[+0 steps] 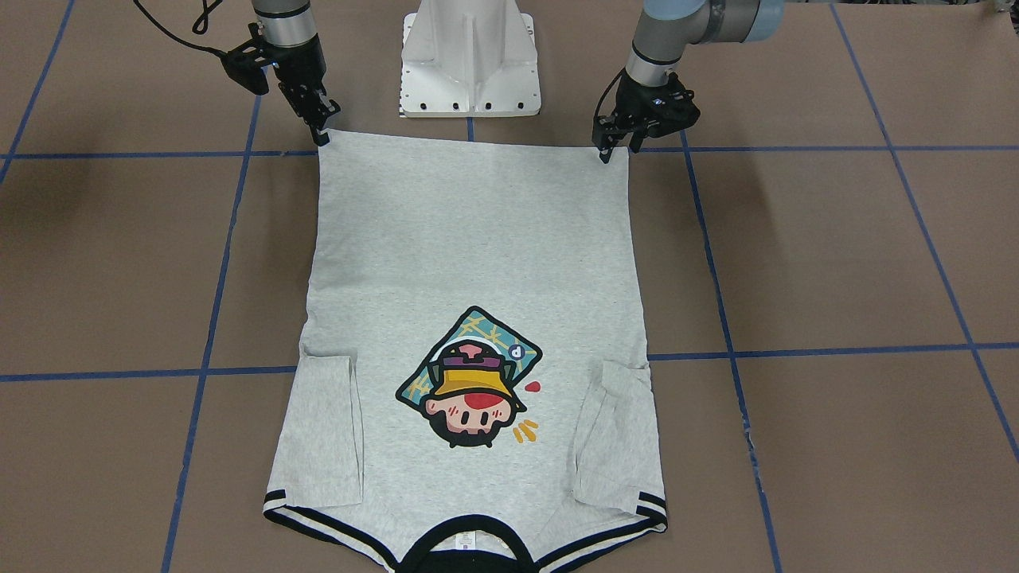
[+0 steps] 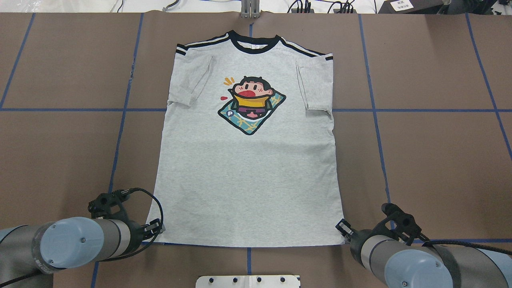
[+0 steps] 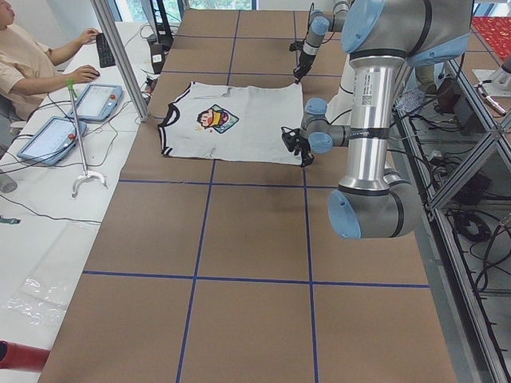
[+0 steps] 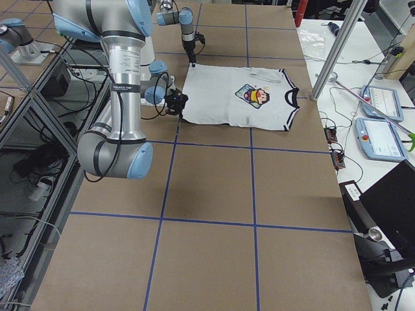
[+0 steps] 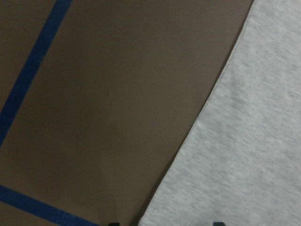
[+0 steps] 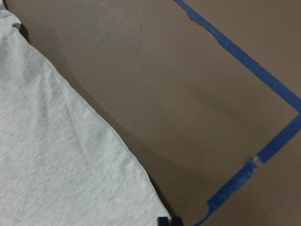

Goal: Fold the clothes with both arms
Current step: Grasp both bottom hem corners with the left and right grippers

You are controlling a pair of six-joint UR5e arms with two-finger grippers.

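Nearest: white pedestal base point(image 2: 248, 281) at the table edge. Left arm point(image 2: 68, 242) and right arm point(image 2: 412, 264) reach forward on either side of it, both low over the brown table point(image 2: 440, 168).

Left gripper point(image 1: 618, 150) is at the hem corner on its side. In the wrist view its fingers are spread wide and straddle the side edge of the cloth, tips down near the surface. It isn't gripping.

Right gripper point(image 1: 321, 135) is at the other hem corner. Its fingers are nearly pressed together, with only a sliver of gap, right at the corner tip. Can't tell if any fabric is between them.

T-shirt point(image 2: 248, 176) lies flat and face up, centred between the arms. The hem is toward the robot and runs along one line of the blue tape grid point(image 2: 420, 110). The collar points away. The body panel is smooth, no big wrinkles.

Further out, the cartoon print point(image 2: 251, 105) is on the chest, upright as seen from the robot's side. Both sleeves are folded inward onto the front: left-side sleeve point(image 2: 190, 82), right-side sleeve point(image 2: 318, 86). Black stripes run along the shoulders, and the black neckband point(image 1: 420, 547) is at the far end.

Past the far table edge, a person point(image 3: 32, 60) sits at a bench beside two pendant tablets point(image 3: 96, 102).
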